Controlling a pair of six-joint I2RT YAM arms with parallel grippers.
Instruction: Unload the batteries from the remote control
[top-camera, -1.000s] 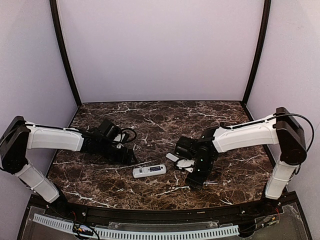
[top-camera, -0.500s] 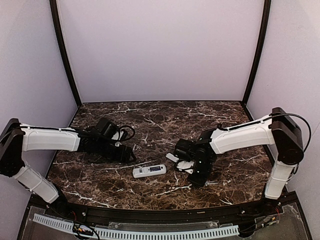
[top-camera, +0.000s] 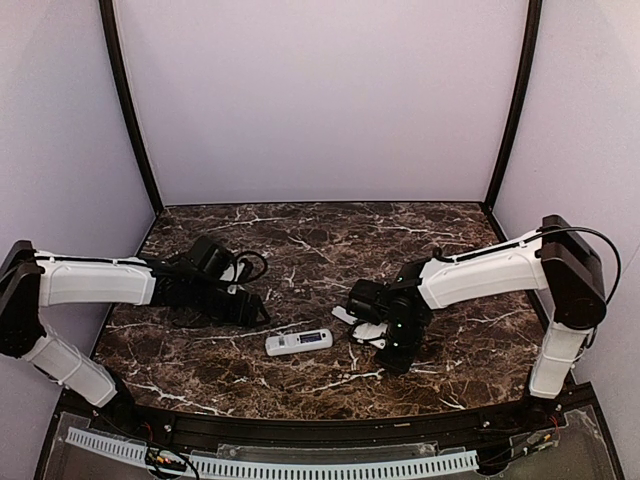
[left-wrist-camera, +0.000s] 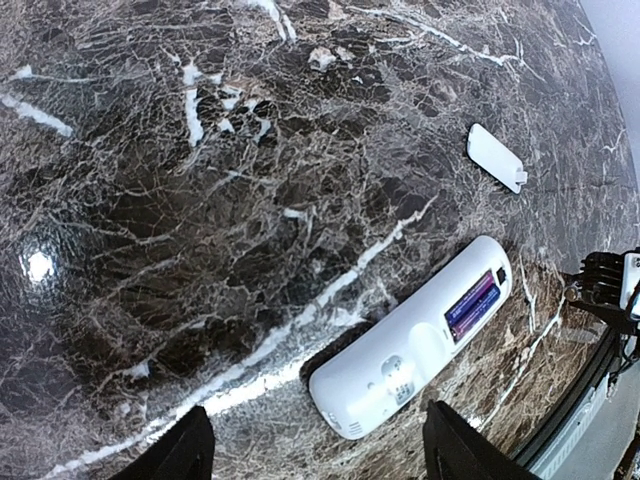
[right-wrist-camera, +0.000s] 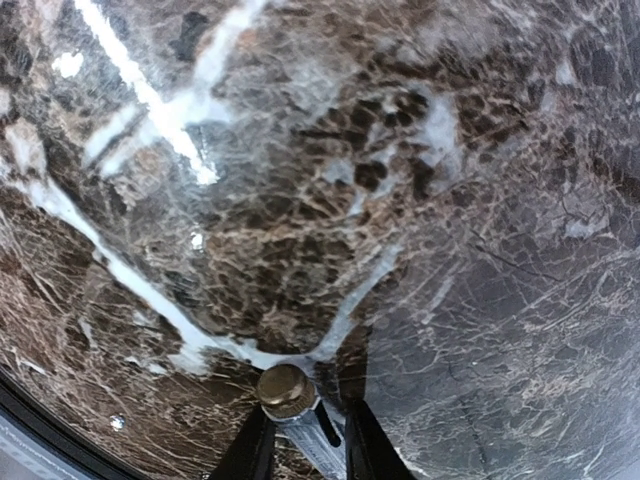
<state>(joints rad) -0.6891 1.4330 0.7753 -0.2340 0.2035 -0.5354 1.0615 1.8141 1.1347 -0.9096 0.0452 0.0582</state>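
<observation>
The white remote control lies back side up on the marble, its compartment uncovered. Two blue-purple batteries sit side by side inside it. My left gripper hangs open just above the remote's near end, one finger on each side and nothing between them. In the top view the remote control lies between the arms, with my left gripper at its upper left. To the remote's right, my right gripper points down. In its wrist view the right gripper is closing on a slim metal tool with a brass knurled end.
A small flat white cover piece lies on the table beyond the remote. The dark marble tabletop ends in a black front rail. Pale walls enclose the back and both sides.
My right gripper's jaws are closing on the metal tool. The left arm has shifted slightly up and away from the remote. The remote has not moved.
</observation>
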